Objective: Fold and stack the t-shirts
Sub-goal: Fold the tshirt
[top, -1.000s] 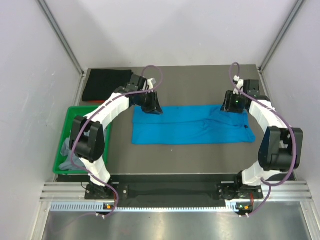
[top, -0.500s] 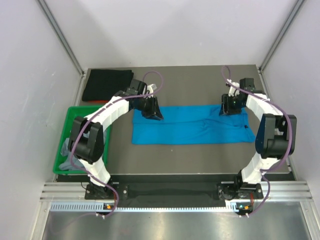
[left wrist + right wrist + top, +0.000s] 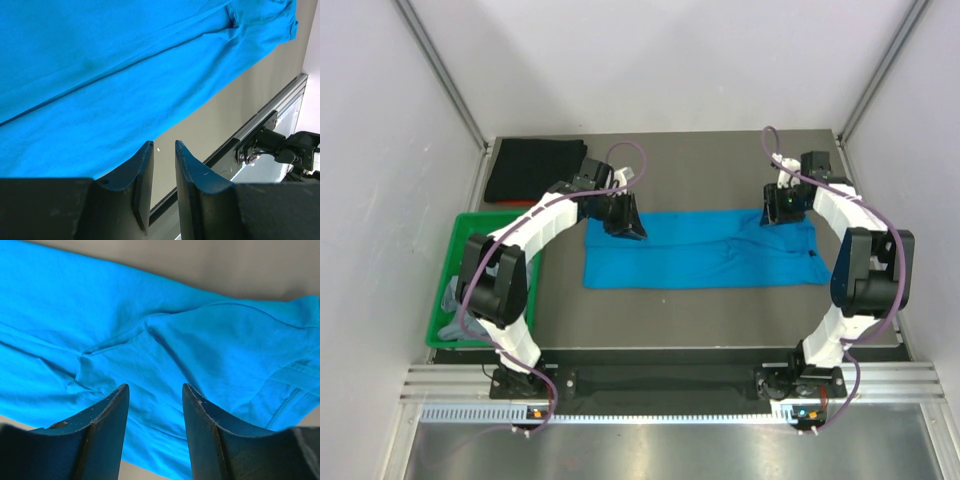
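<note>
The blue t-shirt (image 3: 700, 250) lies across the middle of the worktop (image 3: 700, 175) as a long flat band, apparently already doubled lengthwise and ready for a crosswise fold. The left end effector (image 3: 627, 229) hangs over its far left edge and the right end effector (image 3: 776, 217) over its far right edge. Both are released: the left's jaws stand a narrow gap apart, the right's wider, and neither has cloth between them. That symmetric placement suggests a paired pinch of the far edge. The black t-shirt (image 3: 532, 168) sits folded in the far left corner, probably as the base of the stack. The grey t-shirt (image 3: 448, 298) waits crumpled in the green bin (image 3: 480, 217).
</note>
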Controlling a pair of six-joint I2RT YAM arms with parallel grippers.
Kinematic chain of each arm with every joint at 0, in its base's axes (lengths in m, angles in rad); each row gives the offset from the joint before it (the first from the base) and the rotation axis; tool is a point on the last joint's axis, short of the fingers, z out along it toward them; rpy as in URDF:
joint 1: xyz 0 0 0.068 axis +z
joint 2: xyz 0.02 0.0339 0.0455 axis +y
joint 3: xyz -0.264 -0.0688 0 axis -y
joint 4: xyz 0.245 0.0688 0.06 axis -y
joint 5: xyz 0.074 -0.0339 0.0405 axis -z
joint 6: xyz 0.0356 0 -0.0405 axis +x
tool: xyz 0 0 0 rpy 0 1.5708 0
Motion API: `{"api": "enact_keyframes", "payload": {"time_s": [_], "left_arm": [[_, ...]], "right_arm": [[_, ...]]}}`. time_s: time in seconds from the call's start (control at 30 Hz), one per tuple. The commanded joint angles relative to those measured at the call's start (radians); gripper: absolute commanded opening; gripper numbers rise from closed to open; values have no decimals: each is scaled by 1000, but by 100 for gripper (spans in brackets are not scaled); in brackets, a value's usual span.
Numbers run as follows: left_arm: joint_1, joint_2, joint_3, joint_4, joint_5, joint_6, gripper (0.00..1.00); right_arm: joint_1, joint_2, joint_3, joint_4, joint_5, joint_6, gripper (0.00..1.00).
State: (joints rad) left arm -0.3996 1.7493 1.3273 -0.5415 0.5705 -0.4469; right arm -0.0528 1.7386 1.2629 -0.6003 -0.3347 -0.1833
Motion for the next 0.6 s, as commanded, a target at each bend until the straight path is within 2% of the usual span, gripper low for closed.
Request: {"api": "enact_keyframes", "payload": {"time_s": [0.0, 0.57], "left_arm": [[4, -43, 7, 38, 12, 14, 29], [4, -43, 1, 40, -3, 23, 29]], "right_arm": [[-2, -13, 9, -18, 20, -36, 48], [-7, -5, -8, -12, -4, -36, 49]]}}
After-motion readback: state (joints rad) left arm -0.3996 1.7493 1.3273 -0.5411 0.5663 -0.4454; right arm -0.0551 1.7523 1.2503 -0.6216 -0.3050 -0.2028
